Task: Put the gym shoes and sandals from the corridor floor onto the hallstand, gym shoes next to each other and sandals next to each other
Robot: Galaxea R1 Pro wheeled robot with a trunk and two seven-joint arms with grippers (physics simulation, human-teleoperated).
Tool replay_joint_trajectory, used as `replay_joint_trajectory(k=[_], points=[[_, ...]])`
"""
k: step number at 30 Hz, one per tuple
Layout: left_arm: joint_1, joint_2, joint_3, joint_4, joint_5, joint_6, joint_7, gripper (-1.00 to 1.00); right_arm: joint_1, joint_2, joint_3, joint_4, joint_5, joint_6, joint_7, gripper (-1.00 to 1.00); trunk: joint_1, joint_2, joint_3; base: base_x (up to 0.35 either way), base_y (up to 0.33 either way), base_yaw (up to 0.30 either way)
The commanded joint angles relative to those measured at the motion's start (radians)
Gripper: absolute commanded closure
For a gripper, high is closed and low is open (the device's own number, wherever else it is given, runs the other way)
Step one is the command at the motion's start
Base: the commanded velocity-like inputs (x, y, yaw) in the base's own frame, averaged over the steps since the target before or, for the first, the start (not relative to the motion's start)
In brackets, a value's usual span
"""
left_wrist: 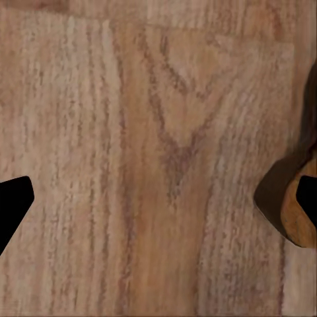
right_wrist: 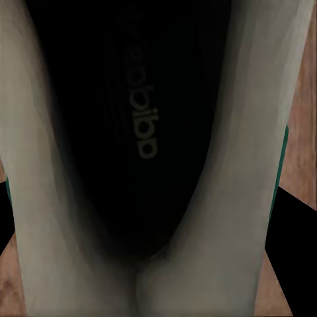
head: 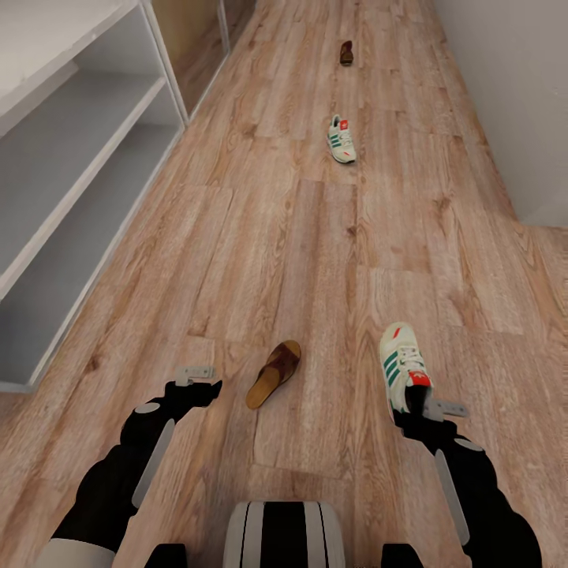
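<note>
White gym shoe (head: 404,367) lies lengthwise, heel under right gripper (head: 432,412), between its fingers, though whether they are clamped on it cannot be told; left gripper (head: 199,377) released.

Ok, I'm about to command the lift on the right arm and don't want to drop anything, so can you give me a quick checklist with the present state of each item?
1. Right gripper at the heel of the near gym shoe: ok.
2. Shoe opening centred between the right fingers in the right wrist view: ok.
3. Fingers actually clamped on the shoe: cannot tell.
4. Left gripper open over bare corridor floor, apart from the near sandal: ok.
5. Hallstand shelves free to receive shoes: ok.
6. Far gym shoe and far sandal off the floor: not ok.
</note>
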Motion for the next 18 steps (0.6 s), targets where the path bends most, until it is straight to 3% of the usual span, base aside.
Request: replay_joint_trajectory(k=[1,9,18], points=[[0.0,0.001,-0.001,-0.001,0.01,0.006,0.003,-1.0,-0.001,0.0,0.0,-0.002,0.001,0.006,0.0,1.0,0.0,0.0,0.0,0.0,0.0,-0.255],[0.0,-0.01,-0.002,-0.003,0.008,0.066,0.003,-1.0,-0.001,0.001,-0.001,-0.007,0.001,0.054,0.001,1.0,0.0,0.0,0.006,0.0,0.0,-0.275],[0.0,-0.012,-0.002,-0.004,0.006,0.075,0.003,-1.0,-0.001,0.0,-0.001,-0.043,0.002,0.099,0.001,1.0,0.0,0.0,0.01,0.0,0.0,-0.285]])
